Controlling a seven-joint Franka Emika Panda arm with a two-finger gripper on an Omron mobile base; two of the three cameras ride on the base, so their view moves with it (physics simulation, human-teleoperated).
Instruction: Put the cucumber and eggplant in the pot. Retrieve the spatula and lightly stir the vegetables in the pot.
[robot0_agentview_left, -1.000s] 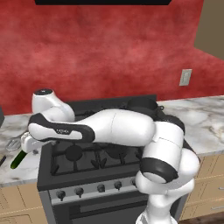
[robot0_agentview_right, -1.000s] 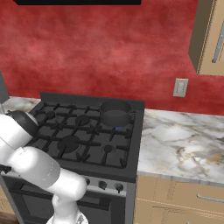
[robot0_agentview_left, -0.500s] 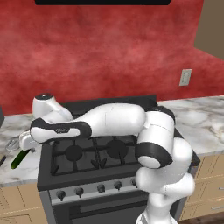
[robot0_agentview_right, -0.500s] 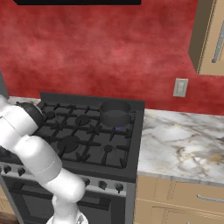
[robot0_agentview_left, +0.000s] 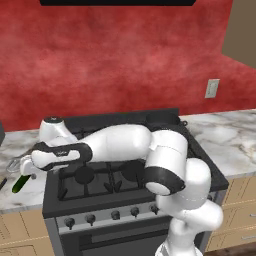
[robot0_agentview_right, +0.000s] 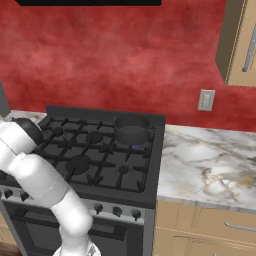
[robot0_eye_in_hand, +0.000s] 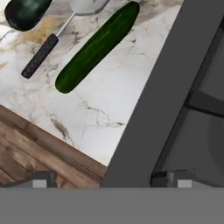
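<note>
Figure: reach toward the cucumber (robot0_eye_in_hand: 97, 47), which lies flat on the marble bench (robot0_eye_in_hand: 109, 109) to the left of the stove (robot0_agentview_left: 125, 175). In the hand view its long axis runs diagonally from the lower left to the upper right, roughly parallel to the stove's dark edge and set apart from it by a strip of bare marble. The fingers (robot0_eye_in_hand: 109, 179) stand spread to their widest and hold nothing; one tip rises at the bottom over the wooden floor (robot0_eye_in_hand: 30, 148), the other over the stove, so the gap between them sits near the bench edge. The cucumber therefore lies ahead of the fingers and off to the left in this view, well apart from them and not yet between them. Beside it, on the side away from the stove, lies the spatula (robot0_eye_in_hand: 41, 54), its dark handle running almost parallel to the cucumber and its pale blade at the top. A dark rounded thing at the upper left corner is probably the eggplant (robot0_eye_in_hand: 24, 12), though it is cropped. In the left base view the arm stretches left across the stove and the cucumber (robot0_agentview_left: 21, 184) shows past its end. The pot (robot0_agentview_right: 132, 130) stands on a rear burner, on the far side of the stove from the vegetables. Judged next need: advance over the cucumber and straddle it across its width
</note>
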